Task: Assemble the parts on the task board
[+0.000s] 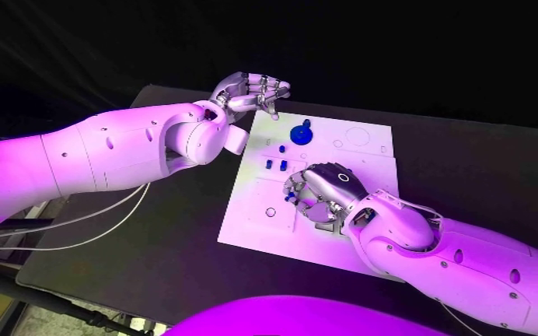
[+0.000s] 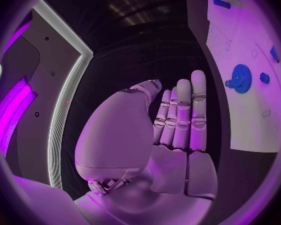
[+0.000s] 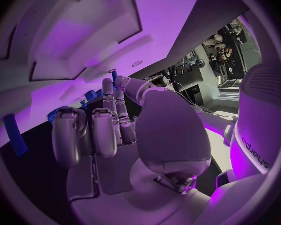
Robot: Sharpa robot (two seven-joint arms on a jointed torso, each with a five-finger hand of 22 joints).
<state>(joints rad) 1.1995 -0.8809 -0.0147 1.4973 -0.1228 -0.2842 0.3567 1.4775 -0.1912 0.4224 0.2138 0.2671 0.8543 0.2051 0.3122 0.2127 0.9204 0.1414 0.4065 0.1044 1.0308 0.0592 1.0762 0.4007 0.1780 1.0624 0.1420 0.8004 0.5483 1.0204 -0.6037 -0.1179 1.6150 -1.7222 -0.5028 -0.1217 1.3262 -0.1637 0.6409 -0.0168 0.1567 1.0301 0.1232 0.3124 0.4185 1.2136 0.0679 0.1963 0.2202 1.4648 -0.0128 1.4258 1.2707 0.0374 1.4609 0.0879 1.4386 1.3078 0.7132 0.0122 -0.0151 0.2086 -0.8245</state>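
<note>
At the far-left corner of the task board (image 1: 337, 231), our left hand (image 1: 251, 92) hovered off the board's edge, fingers loosely apart, holding nothing; we judged it parked clear so the right had room. Mid-board, the blue gear (image 1: 301, 132) sat toothed and round near the far edge, with small blue parts (image 1: 276, 165) just this side of it. Further right, our right hand (image 1: 319, 192) was down on the board, fingers curled over another blue part (image 1: 291, 194), likely seating it. We couldn't tell whether it actually gripped the piece. Board lay flat on the desk (image 1: 471, 157).
</note>
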